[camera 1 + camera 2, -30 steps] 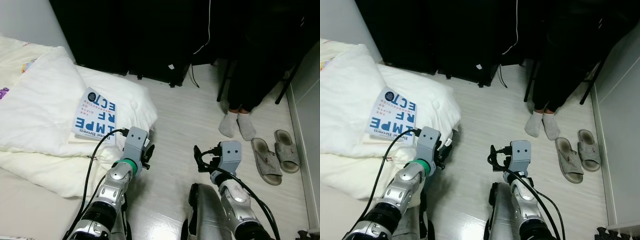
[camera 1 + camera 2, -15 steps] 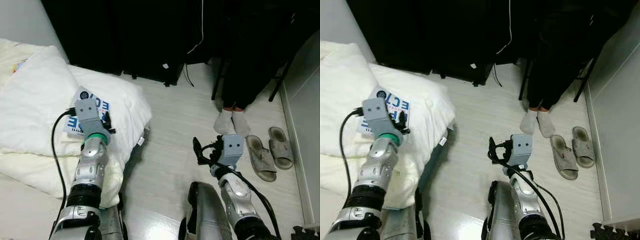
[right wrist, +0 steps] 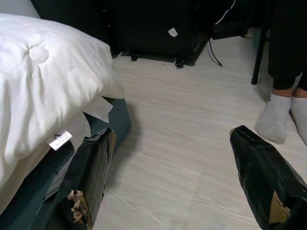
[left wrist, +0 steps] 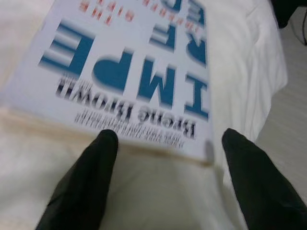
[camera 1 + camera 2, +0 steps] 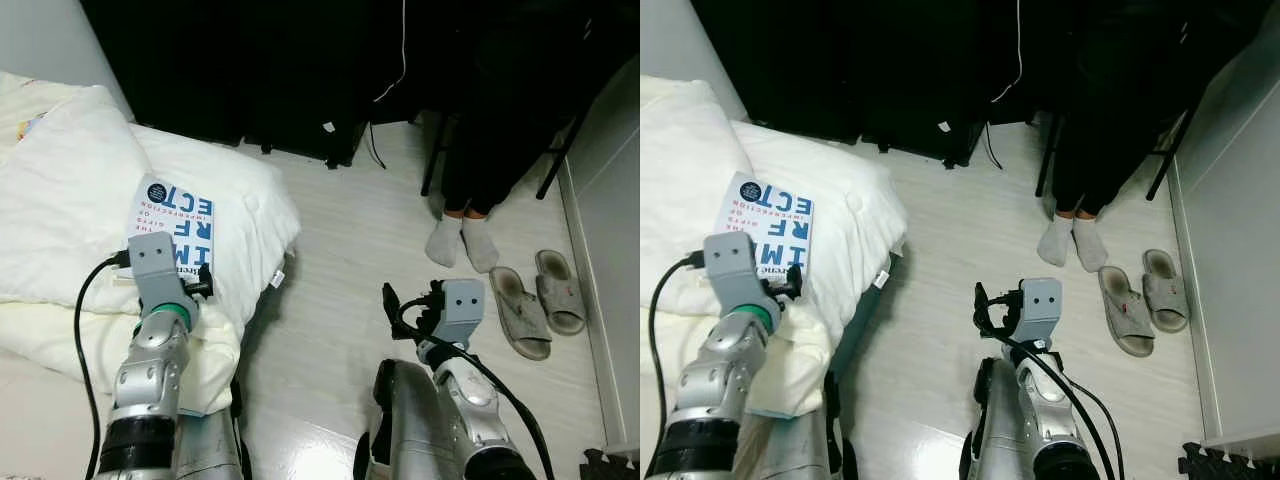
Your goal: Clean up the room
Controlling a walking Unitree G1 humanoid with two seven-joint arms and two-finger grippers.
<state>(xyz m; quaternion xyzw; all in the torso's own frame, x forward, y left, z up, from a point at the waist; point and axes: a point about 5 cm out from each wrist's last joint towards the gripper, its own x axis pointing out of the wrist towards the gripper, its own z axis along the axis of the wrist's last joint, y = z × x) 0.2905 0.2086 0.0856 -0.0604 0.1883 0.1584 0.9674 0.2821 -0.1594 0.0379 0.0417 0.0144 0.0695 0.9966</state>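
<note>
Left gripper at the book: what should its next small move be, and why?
Probably ease forward so the open fingers straddle the book's near edge, then close. The left gripper hovers just short of that edge, and the book lies flat on the white duvet, ungripped.

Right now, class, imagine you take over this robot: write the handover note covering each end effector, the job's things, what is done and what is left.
Left end effector: open, poised at the near edge of the book, not gripping it.
Right end effector: open, empty, high over the floor.
Book: lying flat on the white bedding.
Slippers: on the floor beside a seated person's socked feet.
Done: nothing picked up.
Left: grasp the book and put it away.
</note>
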